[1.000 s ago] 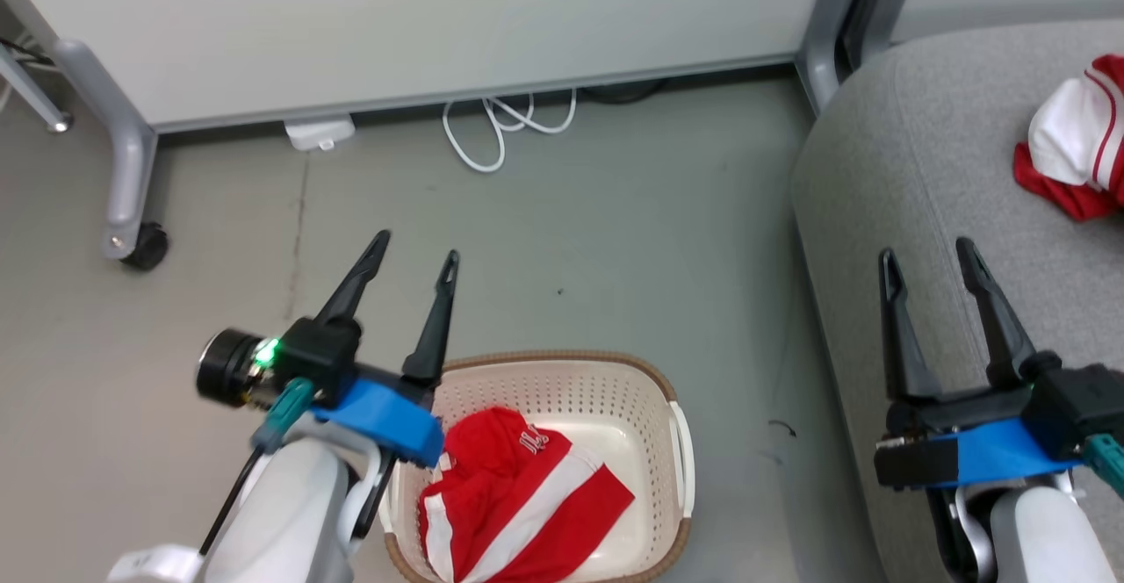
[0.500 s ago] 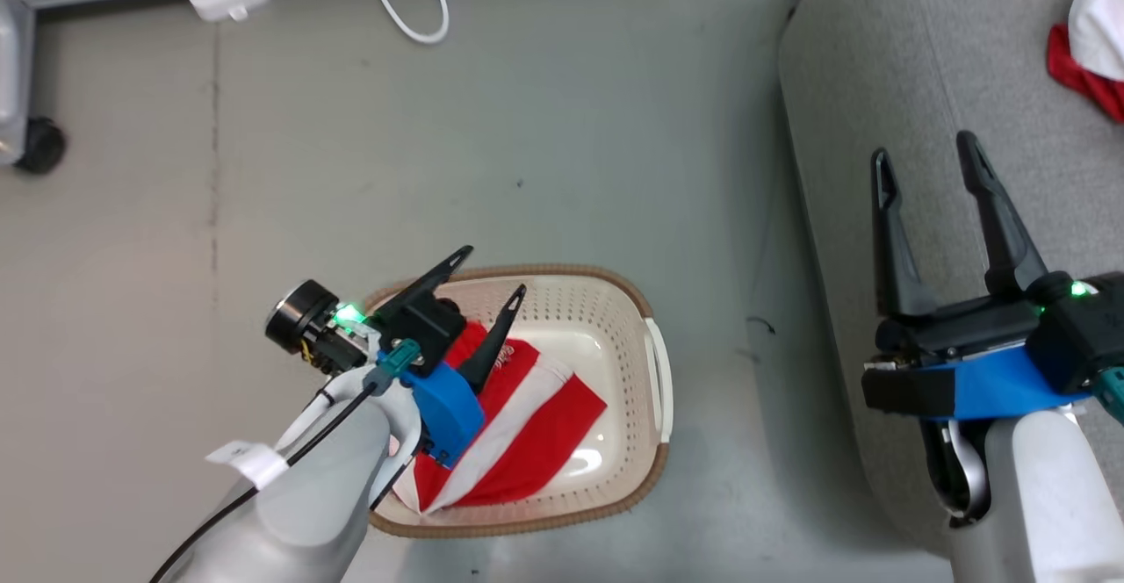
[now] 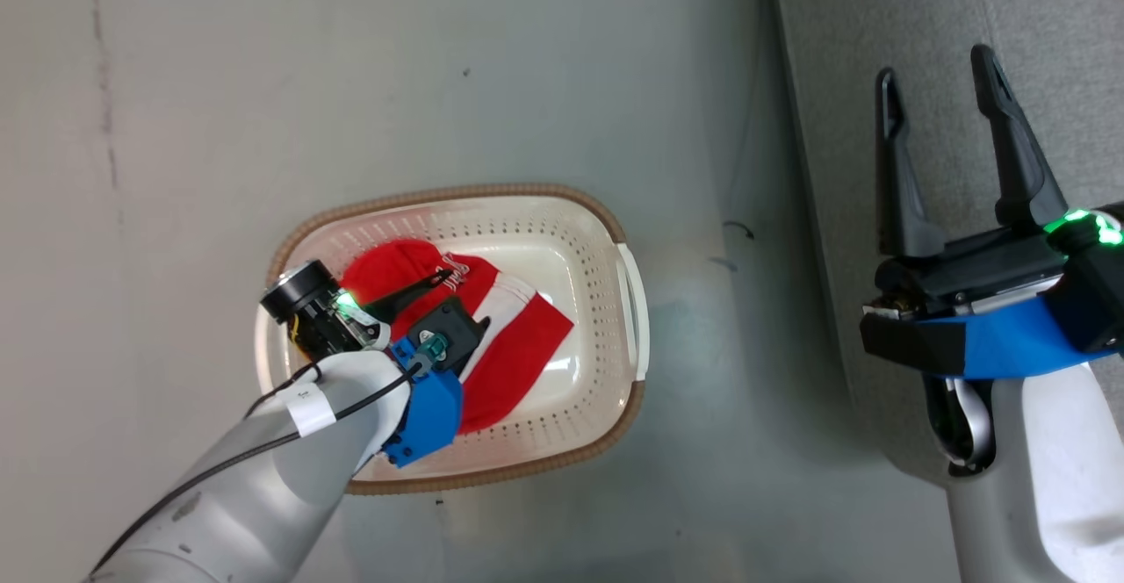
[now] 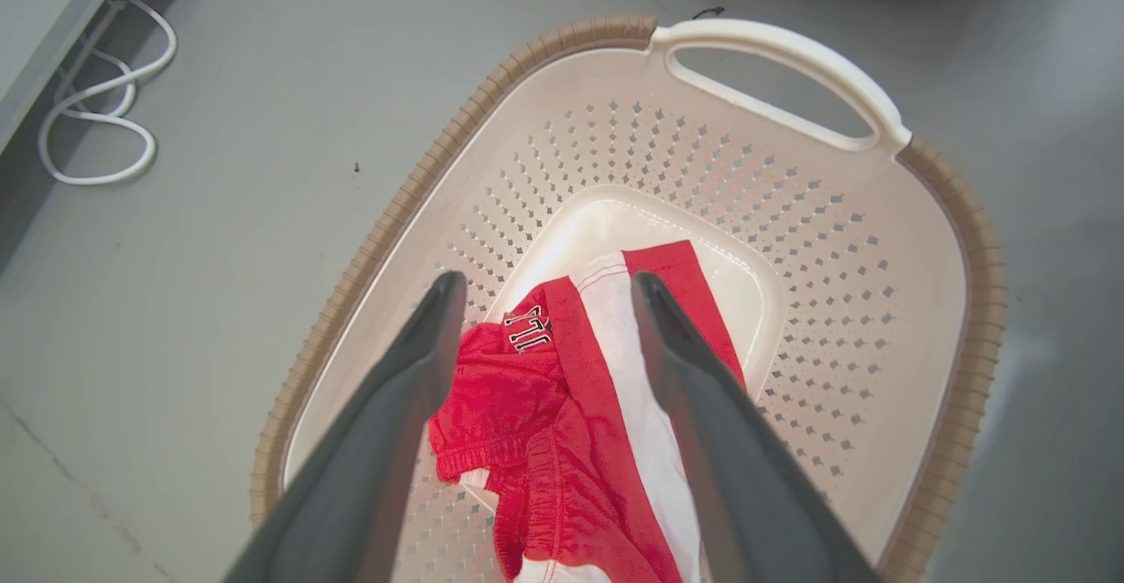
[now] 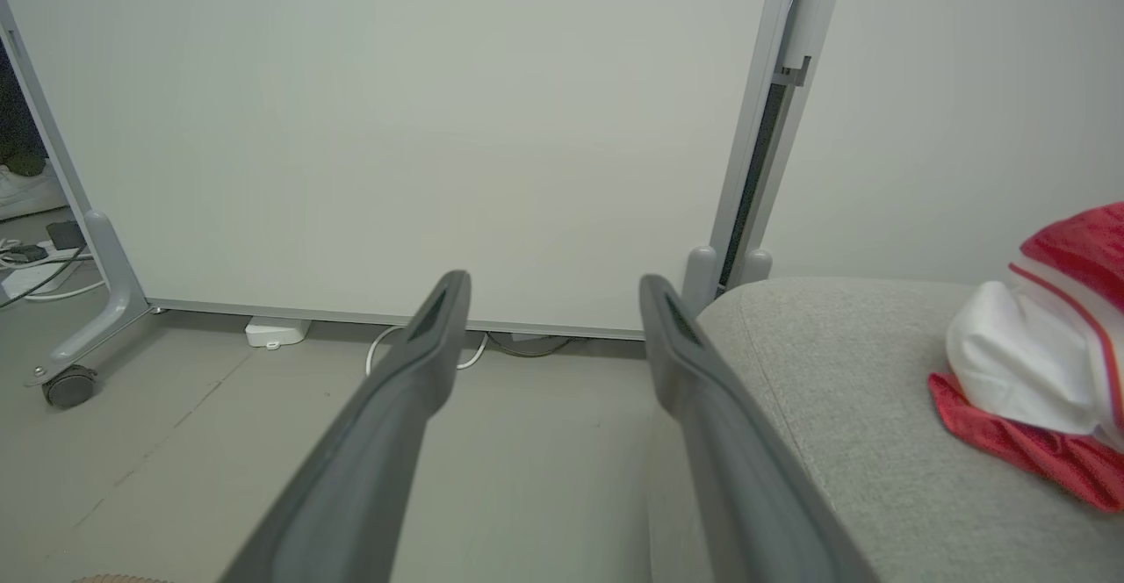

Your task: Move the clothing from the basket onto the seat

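1. Since one second ago your left hand [image 4: 546,284] has come down from above the floor beyond the basket [image 3: 492,190] and now stands inside it. The head camera has also tilted downward, so the whole picture shifted. The basket itself did not move.
2. Your left hand is open, its two fingers spread over the red garment [image 3: 518,337], and it grips nothing. You cannot tell whether the tips already touch the fabric.
3. This garment, with a broad white stripe and small lettering, lies crumpled on the bottom of the basket, toward the side nearest the left arm.
4. Your right hand [image 3: 935,65] is also open and empty. It hangs over the rounded edge of the seat [image 3: 1080,82], with the fingers pointing away from the robot.
5. In the right wrist view the second garment [image 5: 1036,363], red and white, lies on the seat cushion, well apart from the right hand.
6. The basket stands on a smooth grey floor [image 3: 351,82], near the seat but not touching it. A thin dark seam [image 3: 101,82] runs along the floor.
7. Behind, a pale partition [image 5: 395,126] stands on a grey leg with a castor [image 5: 70,385]. A white cable [image 4: 88,118] lies looped at its foot.
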Controlling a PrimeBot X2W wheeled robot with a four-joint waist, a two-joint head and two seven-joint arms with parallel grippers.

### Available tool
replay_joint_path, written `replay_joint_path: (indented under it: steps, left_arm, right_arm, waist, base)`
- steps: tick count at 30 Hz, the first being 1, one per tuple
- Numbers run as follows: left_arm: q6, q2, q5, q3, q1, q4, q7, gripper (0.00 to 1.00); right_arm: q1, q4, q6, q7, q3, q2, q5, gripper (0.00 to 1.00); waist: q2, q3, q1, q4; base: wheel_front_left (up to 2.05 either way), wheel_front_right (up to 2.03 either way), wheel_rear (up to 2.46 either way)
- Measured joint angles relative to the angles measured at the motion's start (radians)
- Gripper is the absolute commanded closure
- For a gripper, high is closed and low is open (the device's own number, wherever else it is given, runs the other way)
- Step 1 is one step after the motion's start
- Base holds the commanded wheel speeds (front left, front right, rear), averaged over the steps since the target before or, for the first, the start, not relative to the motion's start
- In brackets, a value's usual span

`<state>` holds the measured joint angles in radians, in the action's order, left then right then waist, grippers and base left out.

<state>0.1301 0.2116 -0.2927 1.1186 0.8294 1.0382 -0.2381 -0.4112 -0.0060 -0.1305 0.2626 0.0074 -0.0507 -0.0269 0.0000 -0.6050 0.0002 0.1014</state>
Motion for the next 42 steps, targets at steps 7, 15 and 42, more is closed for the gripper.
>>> replay_joint_path:
  steps: [7, 15, 42]
  left_arm:
    - [0.000, 0.002, -0.015, 0.129, 0.076, 0.105, 0.083, 0.00]
    - [0.000, -0.001, 0.073, 0.160, 0.119, 0.168, 0.196, 0.00]
    - [0.000, 0.014, 0.199, 0.161, 0.224, 0.232, 0.456, 0.00]
  right_arm:
    - [-0.039, -0.021, 0.000, 0.000, 0.009, 0.000, 0.000, 0.00]
    - [-0.073, -0.044, 0.000, 0.000, 0.017, 0.000, -0.001, 0.00]
    - [-0.087, -0.141, 0.000, 0.000, -0.009, 0.000, 0.028, 0.00]
  waist:
    - [0.0000, -0.091, 0.0000, 0.022]
    - [0.0000, -0.186, 0.0000, 0.046]
    - [0.0000, -0.394, -0.0001, 0.093]
  base:
    - [0.00, 0.00, 0.00]
    - [0.00, 0.00, 0.00]
    - [0.00, 0.00, 0.00]
